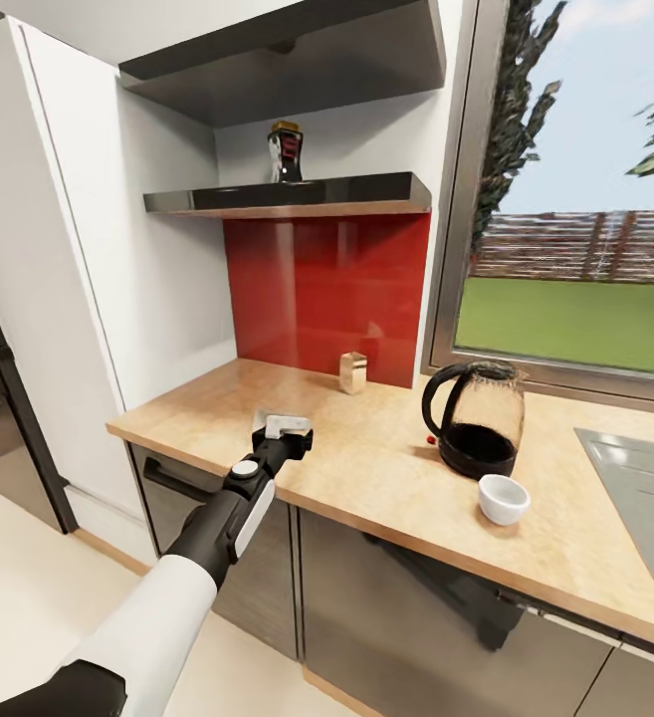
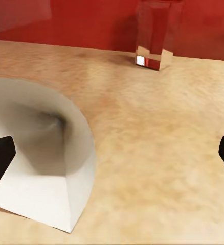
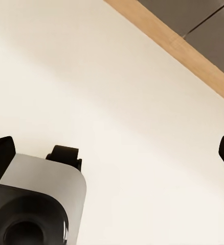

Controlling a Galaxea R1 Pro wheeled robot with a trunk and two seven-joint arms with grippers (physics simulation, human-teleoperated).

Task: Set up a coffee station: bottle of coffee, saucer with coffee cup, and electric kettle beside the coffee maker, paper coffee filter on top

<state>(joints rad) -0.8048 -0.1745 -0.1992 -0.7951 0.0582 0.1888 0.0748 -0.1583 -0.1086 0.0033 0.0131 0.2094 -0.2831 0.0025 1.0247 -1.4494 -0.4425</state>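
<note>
The left pincer [image 1: 285, 430] hangs low over the near-left part of the bench [image 1: 366, 478], its dark fingertips spread wide at the two edges of the left wrist view with nothing between them. Just beside one fingertip lies the paper coffee filter [image 2: 45, 163], a white cone on its side on the wood, mouth toward the camera; whether the fingertip already touches its edge I cannot tell. In the head view the filter is a pale patch [image 1: 272, 422] mostly covered by the pincer.

Farther back, against the red backsplash [image 1: 327, 289], stands a small clear block-like container [image 1: 352, 372]. To the right sits the electric kettle [image 1: 476, 423] on its black base, and the coffee cup [image 1: 504, 498] stands just in front of it, near the bench edge. The steel sink [image 1: 635, 488] begins beyond. The bottle of coffee [image 1: 285, 151] is on the lower shelf [image 1: 287, 196], well apart from everything below.

The right pincer [image 3: 112, 148] is also spread wide, pointing at pale floor [image 3: 117, 76] with part of the robot's grey base [image 3: 35, 204] beneath it.

The filter is thin and light, and sits off to one side of the open jaws. Closing from here would likely nudge it away or crush the cone flat. Pressing down could also drive a fingertip into the wood.
</note>
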